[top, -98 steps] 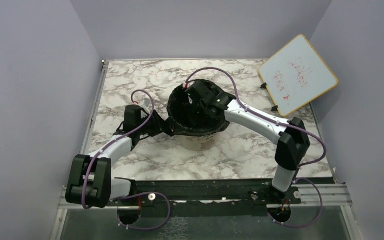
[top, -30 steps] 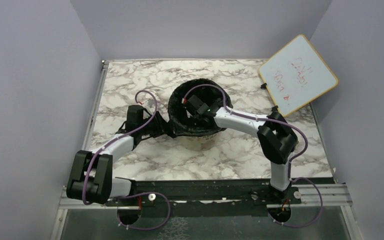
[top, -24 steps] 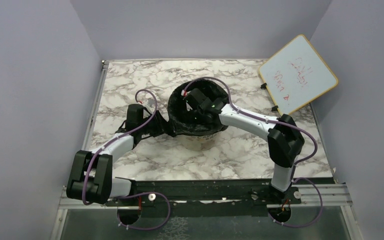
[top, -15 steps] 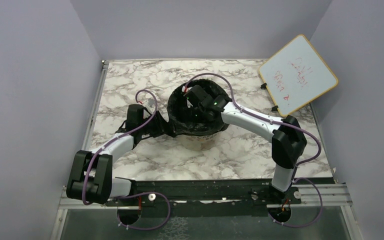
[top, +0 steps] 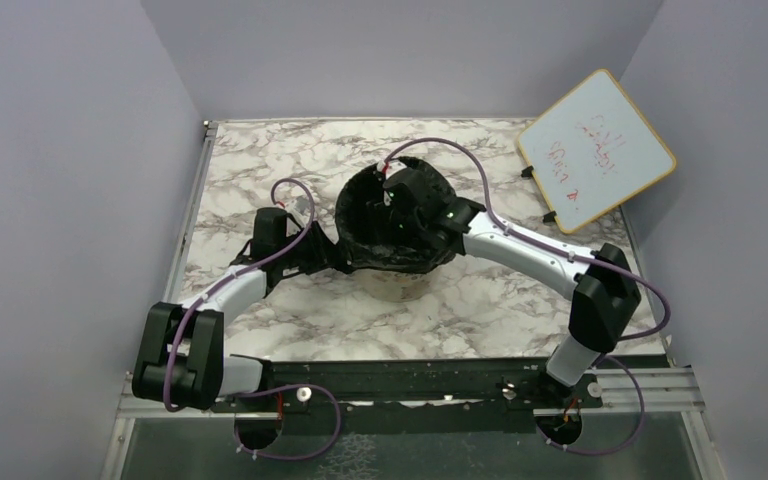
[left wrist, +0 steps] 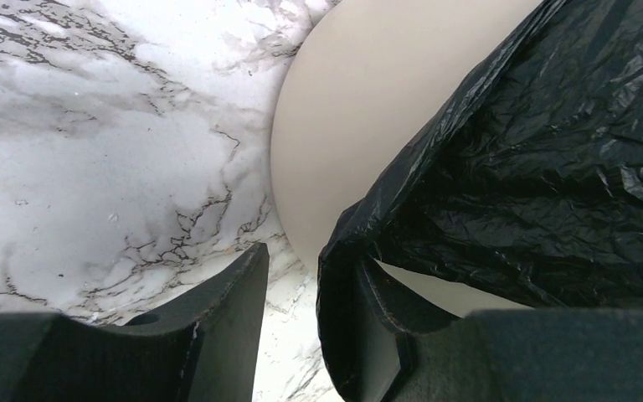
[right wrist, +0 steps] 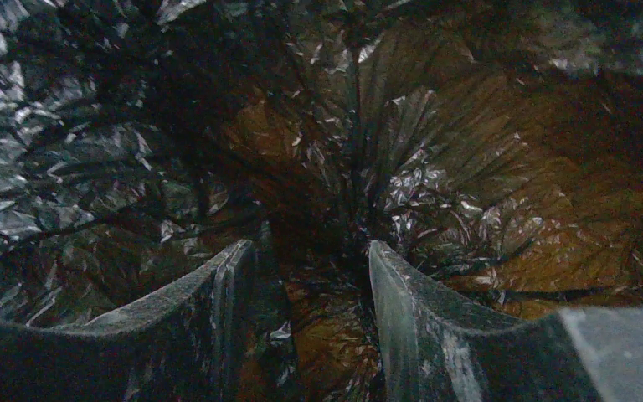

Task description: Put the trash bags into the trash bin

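Note:
The beige trash bin (top: pixel 397 287) stands mid-table, and the black trash bag (top: pixel 364 236) lines it and is folded over its rim. My right gripper (top: pixel 392 200) reaches down inside the lined bin. In the right wrist view its jaws (right wrist: pixel 310 247) are open, with only crinkled bag (right wrist: pixel 435 151) beyond them. My left gripper (top: pixel 338 258) sits against the bin's left side, below the rim. In the left wrist view it (left wrist: pixel 310 255) is open, marble shows in the gap, and the bag's hem (left wrist: pixel 536 167) hangs over the right finger (left wrist: pixel 385 335) beside the bin wall (left wrist: pixel 343 109).
A whiteboard with a yellow frame (top: pixel 597 150) leans at the far right corner. Purple walls close in the marble table (top: pixel 260 160) on three sides. The arms' mounting rail (top: pixel 410 385) runs along the near edge.
My right gripper has stayed in about the same place inside the bin and its jaws have spread wider, while its elbow swung out to the right. The left arm has not moved.

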Controlling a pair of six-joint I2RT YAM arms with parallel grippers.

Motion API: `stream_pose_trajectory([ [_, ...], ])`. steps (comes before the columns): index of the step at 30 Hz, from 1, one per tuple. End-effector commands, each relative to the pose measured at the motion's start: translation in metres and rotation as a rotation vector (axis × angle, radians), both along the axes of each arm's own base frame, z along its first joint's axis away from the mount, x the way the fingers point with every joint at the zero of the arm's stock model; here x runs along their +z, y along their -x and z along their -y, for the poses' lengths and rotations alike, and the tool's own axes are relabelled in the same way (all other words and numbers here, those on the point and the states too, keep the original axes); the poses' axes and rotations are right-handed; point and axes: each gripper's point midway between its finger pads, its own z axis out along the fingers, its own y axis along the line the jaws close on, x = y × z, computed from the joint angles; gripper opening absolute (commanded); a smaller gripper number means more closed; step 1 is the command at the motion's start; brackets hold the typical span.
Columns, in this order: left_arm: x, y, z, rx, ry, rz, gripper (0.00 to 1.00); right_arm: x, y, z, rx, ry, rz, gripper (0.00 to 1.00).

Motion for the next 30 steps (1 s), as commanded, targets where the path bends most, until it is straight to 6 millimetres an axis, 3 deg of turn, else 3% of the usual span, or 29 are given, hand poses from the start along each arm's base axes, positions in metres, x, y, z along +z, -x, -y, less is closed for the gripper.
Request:
stream_pose_trajectory([
  [1,0.014,-0.006,0.001,-0.005,-0.003,0.058,0.41,0.017,-0.005,-0.002,-0.059,-0.107,0.065,0.58],
  [8,0.016,-0.005,0.001,-0.007,-0.001,0.062,0.41,0.068,-0.006,-0.020,0.007,-0.410,0.279,0.58],
  [11,0.016,-0.004,0.001,-0.010,-0.006,0.060,0.41,0.084,-0.013,-0.021,0.009,-0.427,0.348,0.59],
  [14,0.016,-0.004,0.000,-0.008,-0.006,0.060,0.41,0.088,-0.028,-0.016,-0.043,-0.363,0.372,0.59],
  [21,0.018,-0.005,0.000,-0.006,-0.005,0.064,0.41,0.058,-0.035,-0.002,-0.140,-0.074,0.166,0.57],
  [30,0.013,-0.003,0.000,-0.007,-0.011,0.053,0.41,0.084,-0.014,-0.015,-0.015,-0.127,0.115,0.57],
])
